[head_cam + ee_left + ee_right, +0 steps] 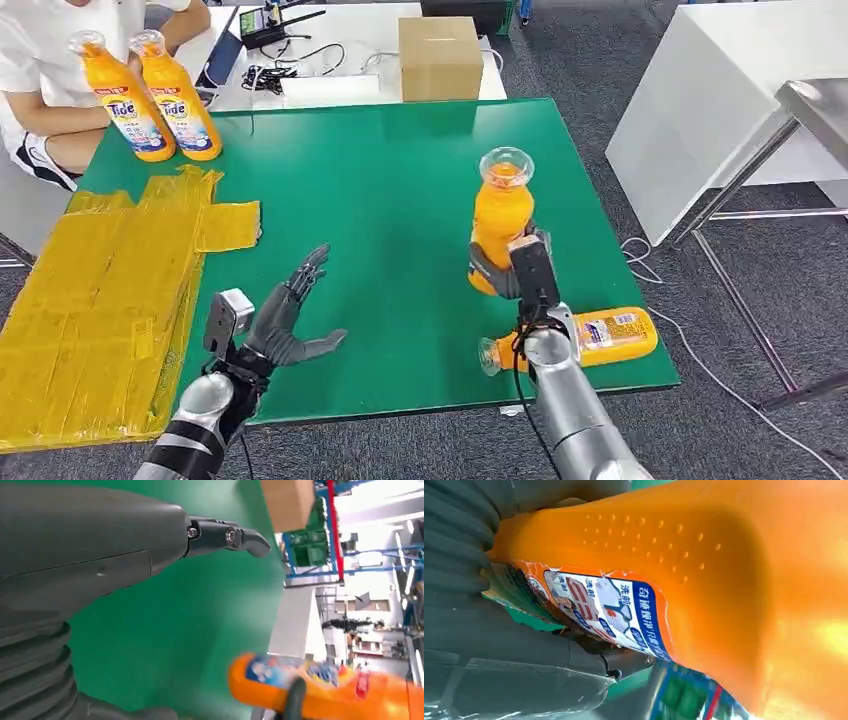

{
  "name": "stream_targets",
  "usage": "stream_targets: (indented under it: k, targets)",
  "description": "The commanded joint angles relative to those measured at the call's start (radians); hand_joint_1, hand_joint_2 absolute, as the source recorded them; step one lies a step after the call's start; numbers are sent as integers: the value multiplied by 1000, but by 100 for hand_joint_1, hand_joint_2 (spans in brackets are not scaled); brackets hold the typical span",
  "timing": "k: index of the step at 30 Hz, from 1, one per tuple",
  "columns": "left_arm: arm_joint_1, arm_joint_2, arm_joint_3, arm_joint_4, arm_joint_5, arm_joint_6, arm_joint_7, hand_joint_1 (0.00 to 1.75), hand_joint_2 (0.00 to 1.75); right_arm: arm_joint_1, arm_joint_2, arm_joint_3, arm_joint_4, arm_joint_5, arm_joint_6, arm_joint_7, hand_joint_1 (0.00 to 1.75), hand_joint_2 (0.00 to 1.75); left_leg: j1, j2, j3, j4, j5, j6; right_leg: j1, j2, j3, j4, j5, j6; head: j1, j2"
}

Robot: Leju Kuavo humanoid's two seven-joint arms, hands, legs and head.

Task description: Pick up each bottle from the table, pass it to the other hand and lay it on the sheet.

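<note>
Orange bottle upright, gripped by right hand, fingers wrapping its lower body

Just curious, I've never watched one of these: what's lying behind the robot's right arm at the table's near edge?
An orange bottle lies on its side on the green table, behind the right arm. The arm covers its upper body.

Your right hand grips an upright orange detergent bottle above the green tabletop, near its right edge. A second bottle lies at the near right corner. Your left hand hovers spread-fingered beside the yellow sheet.
</note>
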Motion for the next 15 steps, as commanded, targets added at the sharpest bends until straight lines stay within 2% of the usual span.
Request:
stream_targets:
  k: [1, 15]
  targets:
    - [-36, 27, -88, -49, 57, -39, 18, 0, 175, -97, 59, 161, 211, -8, 37, -10, 175, 175, 0, 4, 4, 0, -2, -1, 0, 3, 3, 0, -1, 0, 0, 0]
    - [-49, 27, -122, -80, 106, -75, 33, 0, 175, -123, 89, 272, 285, 48, 21, -12, 175, 175, 0, 2, 4, 0, -2, -1, 0, 1, 4, 0, -2, 0, 0, 0]
